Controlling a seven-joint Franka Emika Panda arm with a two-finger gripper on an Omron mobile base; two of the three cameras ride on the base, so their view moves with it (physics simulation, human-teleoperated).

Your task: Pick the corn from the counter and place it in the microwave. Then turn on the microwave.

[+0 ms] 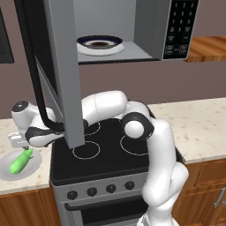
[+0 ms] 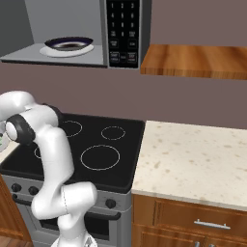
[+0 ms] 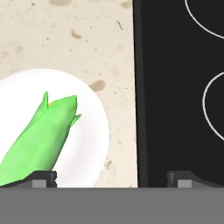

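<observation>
The corn [image 1: 21, 161] is a bright green cob lying on a white plate [image 1: 33, 170] on the beige counter [image 1: 9, 128], left of the stove. My gripper [image 1: 16, 143] hangs just above it, pointing down. In the hand view the corn [image 3: 39, 140] lies slanted at the lower left, its tip up, and its lower end runs under my left fingertip [image 3: 43, 178]. The gripper [image 3: 113, 179] is open wide and holds nothing. The microwave [image 1: 150, 31] hangs above the stove with its door [image 1: 62, 66] swung open toward me. Its keypad [image 2: 123, 34] is at the right.
A dark bowl on a white plate [image 1: 99, 44] sits inside the microwave. The black stovetop [image 3: 179, 87] borders the corn's plate [image 3: 87, 131] on the right. The open door hangs low over the stove's left side, close to my arm. More counter [image 2: 193, 154] lies right of the stove under a wooden shelf [image 2: 193, 60].
</observation>
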